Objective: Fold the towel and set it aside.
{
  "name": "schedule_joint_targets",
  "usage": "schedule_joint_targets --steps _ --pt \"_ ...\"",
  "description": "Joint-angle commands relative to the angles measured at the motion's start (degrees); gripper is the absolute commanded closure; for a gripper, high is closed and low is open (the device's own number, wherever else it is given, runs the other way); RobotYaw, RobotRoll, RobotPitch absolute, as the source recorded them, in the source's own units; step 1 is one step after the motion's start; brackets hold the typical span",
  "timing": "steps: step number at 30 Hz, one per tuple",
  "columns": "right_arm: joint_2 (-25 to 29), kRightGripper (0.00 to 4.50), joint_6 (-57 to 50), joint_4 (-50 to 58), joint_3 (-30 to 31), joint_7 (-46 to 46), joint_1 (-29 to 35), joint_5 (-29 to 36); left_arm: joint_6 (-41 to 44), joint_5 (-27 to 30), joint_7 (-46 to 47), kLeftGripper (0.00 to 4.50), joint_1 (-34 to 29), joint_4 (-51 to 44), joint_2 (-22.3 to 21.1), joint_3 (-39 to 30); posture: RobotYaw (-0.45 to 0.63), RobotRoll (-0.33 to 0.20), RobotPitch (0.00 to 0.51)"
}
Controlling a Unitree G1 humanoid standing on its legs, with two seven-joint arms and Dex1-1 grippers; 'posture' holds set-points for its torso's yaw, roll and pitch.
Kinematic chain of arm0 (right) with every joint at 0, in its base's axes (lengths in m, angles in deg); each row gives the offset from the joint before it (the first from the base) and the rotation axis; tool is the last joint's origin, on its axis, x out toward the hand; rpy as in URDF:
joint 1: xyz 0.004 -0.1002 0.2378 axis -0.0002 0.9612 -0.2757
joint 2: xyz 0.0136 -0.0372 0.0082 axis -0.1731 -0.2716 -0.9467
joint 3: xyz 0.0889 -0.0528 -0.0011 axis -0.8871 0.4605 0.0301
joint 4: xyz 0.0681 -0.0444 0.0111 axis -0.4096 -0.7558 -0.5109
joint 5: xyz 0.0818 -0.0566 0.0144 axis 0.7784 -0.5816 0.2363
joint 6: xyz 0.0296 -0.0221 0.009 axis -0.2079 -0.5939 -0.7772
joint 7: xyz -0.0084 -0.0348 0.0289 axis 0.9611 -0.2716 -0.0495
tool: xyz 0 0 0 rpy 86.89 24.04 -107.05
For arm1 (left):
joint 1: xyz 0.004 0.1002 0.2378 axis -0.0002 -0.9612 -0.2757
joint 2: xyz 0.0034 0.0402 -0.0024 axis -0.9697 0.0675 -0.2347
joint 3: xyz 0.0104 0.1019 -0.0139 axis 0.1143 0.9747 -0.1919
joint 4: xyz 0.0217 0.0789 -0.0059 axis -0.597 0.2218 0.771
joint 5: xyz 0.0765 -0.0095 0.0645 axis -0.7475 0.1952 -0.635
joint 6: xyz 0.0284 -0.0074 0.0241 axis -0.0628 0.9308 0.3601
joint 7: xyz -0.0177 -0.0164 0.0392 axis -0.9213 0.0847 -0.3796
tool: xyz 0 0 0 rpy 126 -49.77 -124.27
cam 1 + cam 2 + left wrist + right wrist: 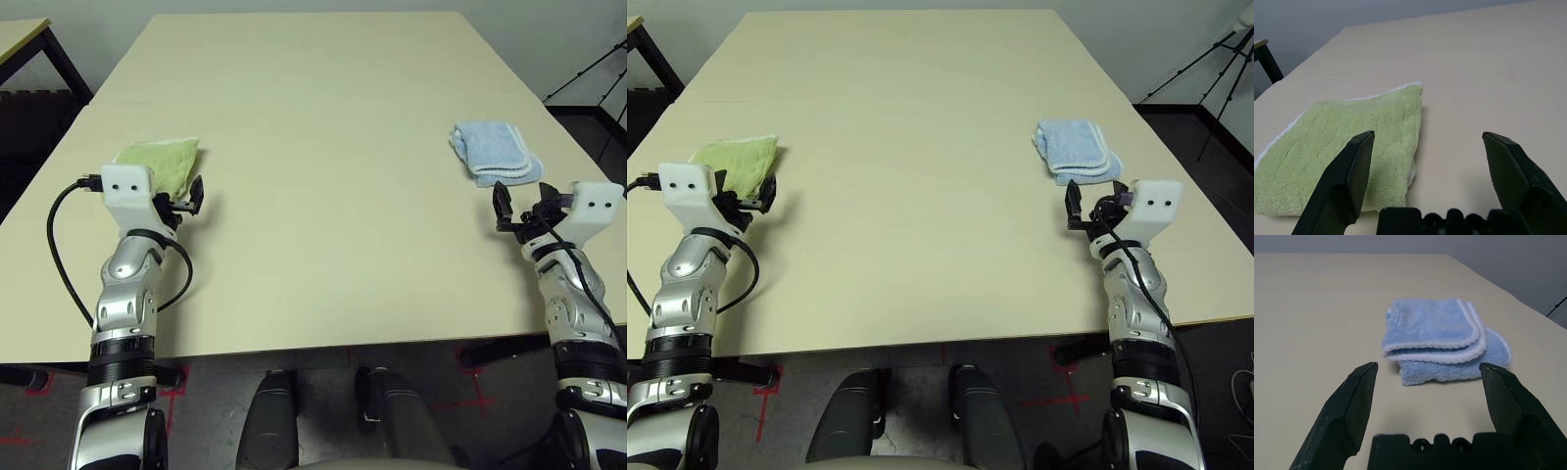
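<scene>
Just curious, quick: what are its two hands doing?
Left gripper: open, holding nothing, by the green towel.
Right gripper: open, holding nothing.

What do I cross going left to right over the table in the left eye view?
Green towel, folded at the table's left edge, partly behind the left wrist → left claw, open → a bare stretch of table → folded pale blue towel → right claw, open, just near of it.
</scene>
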Motion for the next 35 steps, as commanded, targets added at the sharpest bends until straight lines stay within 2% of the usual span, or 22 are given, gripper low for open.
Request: schedule_joint_targets --steps 1,14,35 --pt "-0.04 0.00 -0.17 -0.11 -0.99 -0.04 0.72 0.76 -0.78 0.40 -0.30 0.02 -0.44 -0.67 0.40 -0.20 0.14 0.000 0.118" --pt "0.14 0.00 0.14 -0.06 -0.88 -0.49 0.82 1.27 -1.80 0.83 -0.11 0.02 -1.55 -1.99 1.19 -0.26 0.15 0.000 0.120" --pt "0.18 0.00 1.07 -0.26 -0.95 -1.22 0.65 1.27 -3.46 1.35 -0.32 0.02 0.01 -0.72 2.15 -0.04 0.15 0.000 0.114"
